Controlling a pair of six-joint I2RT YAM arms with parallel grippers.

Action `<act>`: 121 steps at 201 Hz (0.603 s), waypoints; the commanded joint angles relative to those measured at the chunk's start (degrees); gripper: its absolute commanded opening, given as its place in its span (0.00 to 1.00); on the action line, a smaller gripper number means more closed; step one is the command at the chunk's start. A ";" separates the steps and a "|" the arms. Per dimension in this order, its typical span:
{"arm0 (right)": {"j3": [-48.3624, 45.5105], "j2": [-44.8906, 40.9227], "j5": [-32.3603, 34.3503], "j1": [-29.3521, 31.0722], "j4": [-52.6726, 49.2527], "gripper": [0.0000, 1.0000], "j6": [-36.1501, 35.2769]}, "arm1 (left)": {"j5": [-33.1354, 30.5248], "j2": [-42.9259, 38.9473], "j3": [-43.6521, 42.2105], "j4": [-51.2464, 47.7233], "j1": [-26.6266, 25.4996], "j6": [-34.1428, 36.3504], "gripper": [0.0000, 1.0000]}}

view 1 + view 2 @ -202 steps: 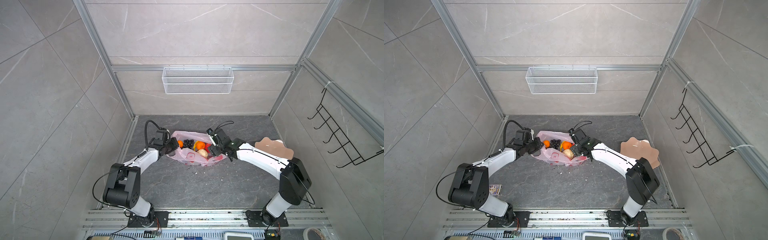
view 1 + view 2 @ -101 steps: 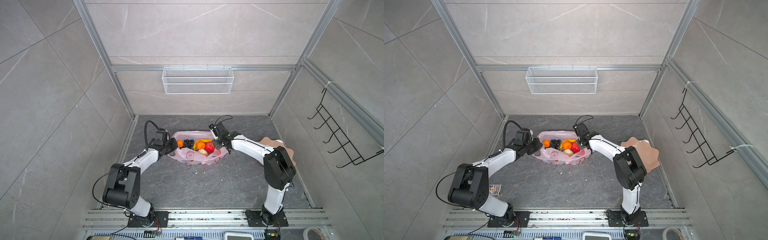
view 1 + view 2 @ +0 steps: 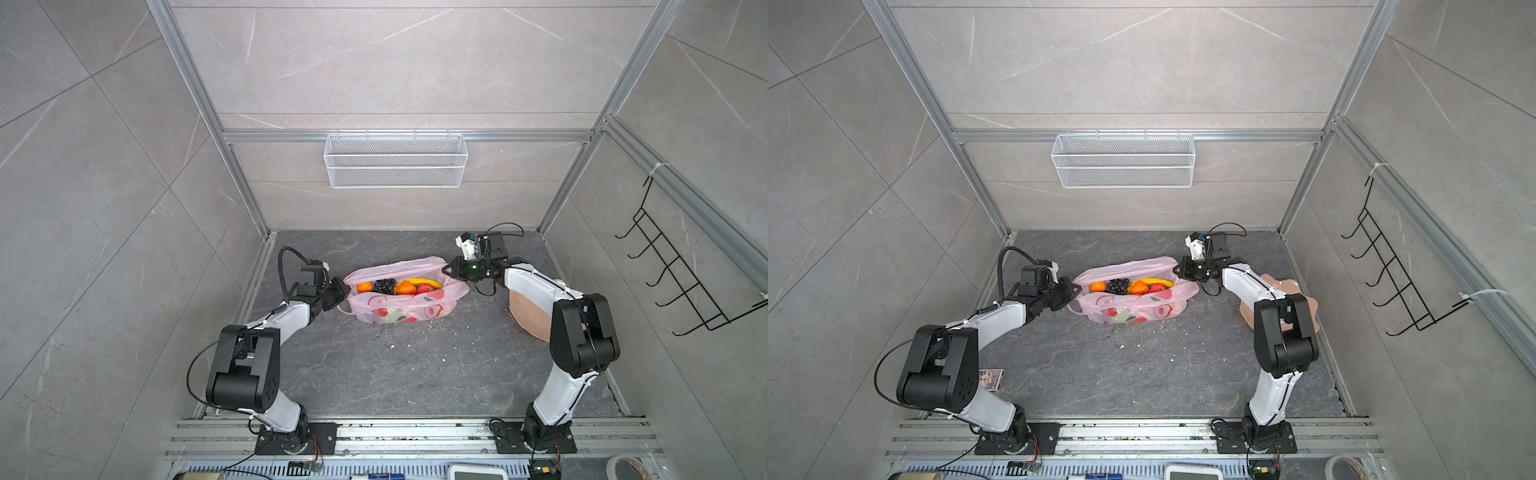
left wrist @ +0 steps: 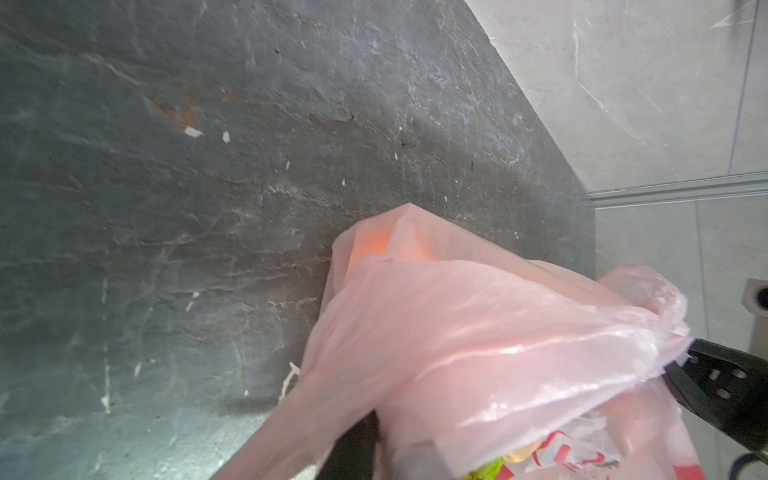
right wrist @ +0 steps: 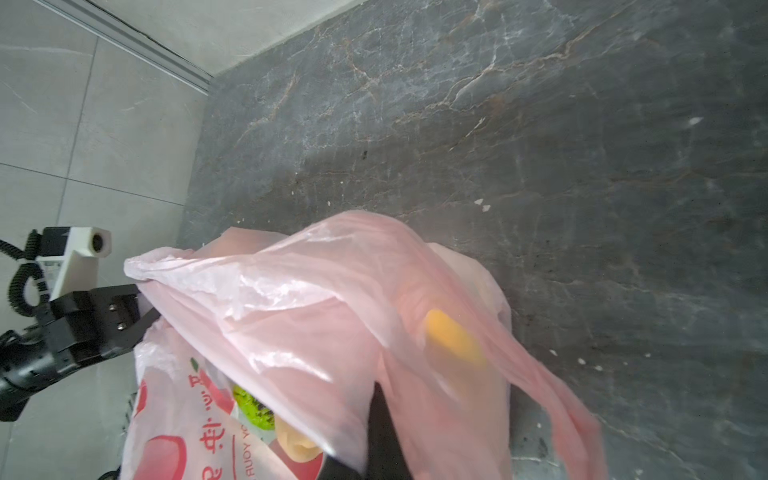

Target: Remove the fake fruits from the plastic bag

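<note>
The pale pink plastic bag (image 3: 409, 309) (image 3: 1133, 311) lies on the dark stone floor with its mouth stretched open between both grippers. Inside it show fake fruits: an orange (image 3: 364, 286), dark grapes (image 3: 384, 285), a second orange (image 3: 405, 287), a red apple (image 3: 423, 289) and a banana (image 3: 430, 282). My left gripper (image 3: 341, 291) (image 5: 145, 305) pinches the bag's left end. My right gripper (image 3: 446, 268) (image 4: 675, 370) is shut on the right rim. In the right wrist view a green lumpy ball (image 5: 253, 409) and a beige lump (image 5: 297, 442) show uncovered beside the film, which covers my jaws.
A peach scalloped plate (image 3: 530, 309) lies at the right, partly behind my right arm. A white wire basket (image 3: 395, 166) hangs on the back wall and a black hook rack (image 3: 681, 282) on the right wall. A small printed packet (image 3: 990, 378) lies by my left arm's base.
My right gripper came from the bag's right end, shut on the right rim and drew it right and back, stretching the mouth wider. The left arm stayed in place.
</note>
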 commanded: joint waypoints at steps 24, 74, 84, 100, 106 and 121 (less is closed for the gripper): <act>-0.23 -1.36 5.63 2.31 -3.12 0.00 -0.05 | -13.44 0.19 10.41 -16.04 -7.85 8.27 0.47; -1.87 -3.81 11.72 4.92 -3.64 0.00 -0.36 | -18.61 -0.61 12.56 -26.89 -11.00 3.17 0.78; -2.27 -4.37 12.88 5.55 -3.38 0.00 -0.36 | -17.62 -0.16 12.51 -27.45 -11.42 1.90 0.80; -2.79 -5.13 14.58 6.33 -3.09 0.00 0.04 | -16.60 0.56 12.47 -27.96 -12.43 0.89 0.81; -3.06 -5.24 15.01 6.36 -3.02 0.00 0.63 | -16.57 0.70 12.29 -28.15 -12.95 0.56 0.80; -2.84 -5.39 15.83 6.37 -3.18 0.00 1.87 | -16.11 0.59 10.99 -27.50 -13.70 0.22 0.76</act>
